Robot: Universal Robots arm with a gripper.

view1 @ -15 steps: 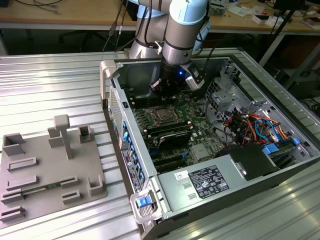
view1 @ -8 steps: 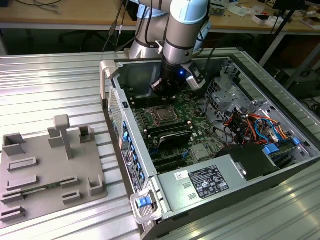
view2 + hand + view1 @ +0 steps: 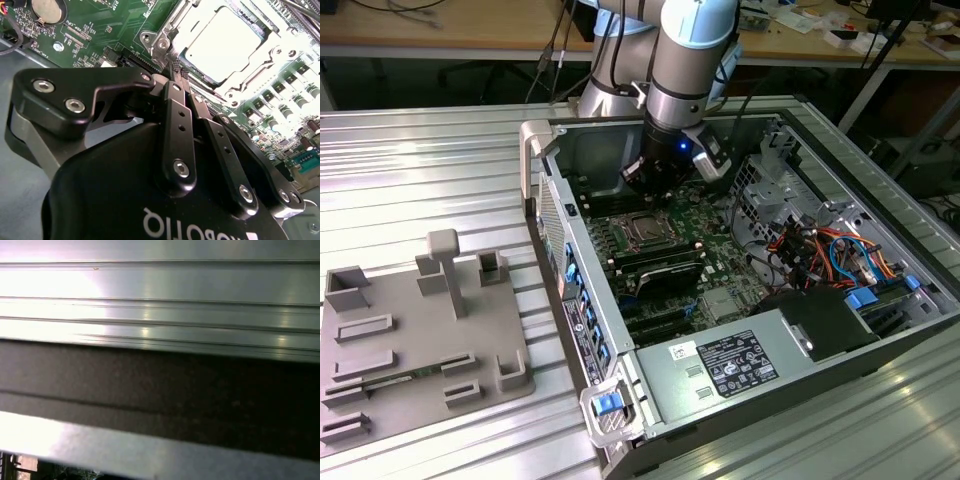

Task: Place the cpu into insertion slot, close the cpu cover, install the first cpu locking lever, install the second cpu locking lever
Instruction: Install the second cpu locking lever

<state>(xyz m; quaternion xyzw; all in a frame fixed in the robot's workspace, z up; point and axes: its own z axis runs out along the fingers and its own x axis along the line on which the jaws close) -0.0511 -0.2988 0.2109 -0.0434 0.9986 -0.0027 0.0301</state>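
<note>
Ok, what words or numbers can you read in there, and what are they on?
Only "ROBOTIQ" on the gripper casing reads clearly enough to quote.
Label on the grey power supply: print too small.
White sticker beside it: too small.
Gripper casing: white letters, upside down and cut off at the picture edge.
Green motherboard: tiny white markings, blurred.

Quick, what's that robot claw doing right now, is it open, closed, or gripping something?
Gripper: black fingers closed together, holding nothing visible, tips beside the square silvery metal CPU cover.
</note>
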